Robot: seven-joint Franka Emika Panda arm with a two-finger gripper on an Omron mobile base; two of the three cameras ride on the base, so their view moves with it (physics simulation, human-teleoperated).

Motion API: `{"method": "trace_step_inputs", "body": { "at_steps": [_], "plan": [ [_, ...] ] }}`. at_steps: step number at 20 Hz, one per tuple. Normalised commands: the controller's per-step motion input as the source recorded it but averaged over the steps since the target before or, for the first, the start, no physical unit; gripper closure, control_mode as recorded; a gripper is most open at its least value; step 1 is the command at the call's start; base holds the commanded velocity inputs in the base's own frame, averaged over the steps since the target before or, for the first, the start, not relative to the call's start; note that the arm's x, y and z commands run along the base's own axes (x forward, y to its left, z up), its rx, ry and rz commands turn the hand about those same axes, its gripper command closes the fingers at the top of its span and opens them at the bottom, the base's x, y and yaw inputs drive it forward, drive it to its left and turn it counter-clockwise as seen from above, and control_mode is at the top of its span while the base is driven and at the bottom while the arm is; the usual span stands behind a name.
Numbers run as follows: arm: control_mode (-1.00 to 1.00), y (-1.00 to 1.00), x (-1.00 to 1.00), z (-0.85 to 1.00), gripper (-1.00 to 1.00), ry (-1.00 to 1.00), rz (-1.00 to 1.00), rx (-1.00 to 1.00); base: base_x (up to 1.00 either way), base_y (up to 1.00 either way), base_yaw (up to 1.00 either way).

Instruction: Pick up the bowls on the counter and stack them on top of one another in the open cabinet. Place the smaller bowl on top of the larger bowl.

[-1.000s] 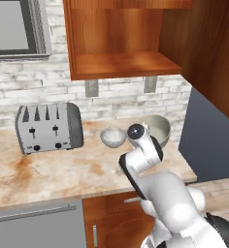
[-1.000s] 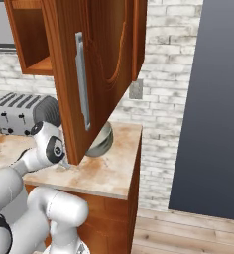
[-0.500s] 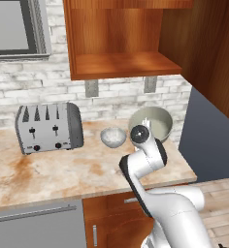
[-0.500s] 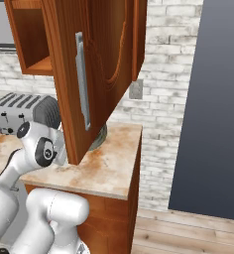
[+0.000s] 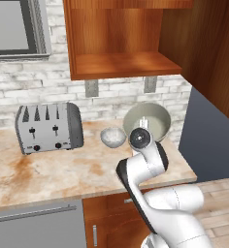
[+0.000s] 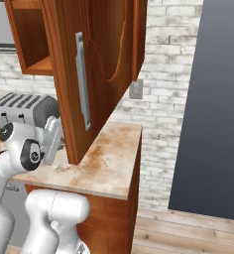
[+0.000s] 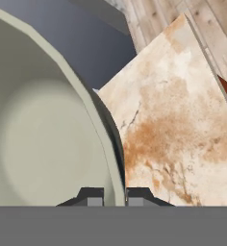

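Overall light: even, soft and rendered; all views bright, nothing dim.
Shelf: the open cabinet glows warm on its floor, the back panel slightly darker toward the top.
Counter: the counter is evenly lit, with faint soft shadow along the toaster base.
Gloss: the cabinet door carries a pale sheen.
Bowl interior: the larger bowl shades gently from pale rim to a lighter centre, without glare.
Sharpness: edges slightly soft and pixelated; no blur, no bending at the borders.
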Motion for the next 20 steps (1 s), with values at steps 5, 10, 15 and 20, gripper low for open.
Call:
{"method": "trace_step_inputs", "body": {
  "at_steps": [5, 10, 15, 20],
  "plan": [
    [-1.0, 0.11, -0.45, 0.42, 1.0, -0.06, 0.01, 0.06, 0.0, 0.0, 0.0],
    [-1.0, 0.05, -0.44, 0.53, 1.0, -0.08, 0.0, 0.04, 0.0, 0.0, 0.0],
    [-1.0, 0.06, -0.43, 0.47, 1.0, -0.08, 0.0, 0.04, 0.0, 0.0, 0.0],
    [-1.0, 0.08, -0.2, 0.42, 1.0, -0.1, 0.0, 0.04, 0.0, 0.0, 0.0]
  ]
}}
